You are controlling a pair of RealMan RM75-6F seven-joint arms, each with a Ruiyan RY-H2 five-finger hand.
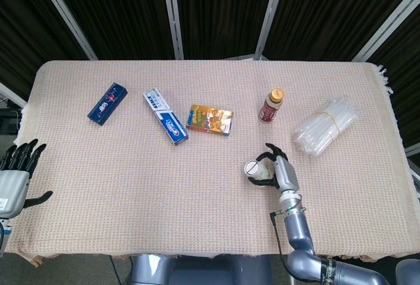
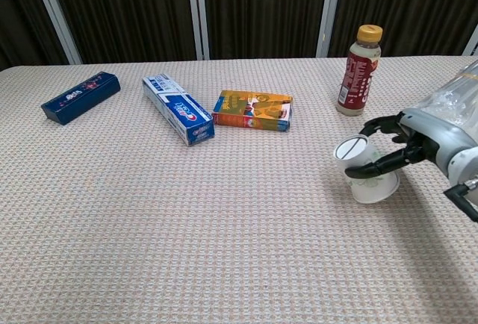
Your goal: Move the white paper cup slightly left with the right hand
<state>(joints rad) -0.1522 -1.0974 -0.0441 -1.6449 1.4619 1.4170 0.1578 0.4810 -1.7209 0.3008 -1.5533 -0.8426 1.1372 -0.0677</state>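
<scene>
The white paper cup [image 2: 364, 171] stands mouth-down on the woven tablecloth at the right, its small base [image 1: 254, 168] turned up and slightly left. My right hand [image 2: 414, 145] reaches in from the right and holds the cup, with the thumb across its near side and the other fingers [image 2: 379, 125] curled behind it. In the head view the right hand [image 1: 281, 171] lies just right of the cup. My left hand [image 1: 16, 175] hangs off the table's near left corner, fingers spread, holding nothing.
A red bottle with a tan cap [image 2: 357, 70] stands just behind the cup. A bundle of clear plastic tubes [image 1: 325, 126] lies to the right. An orange box [image 2: 252, 110], a toothpaste box [image 2: 178, 109] and a dark blue box [image 2: 81, 97] lie further left.
</scene>
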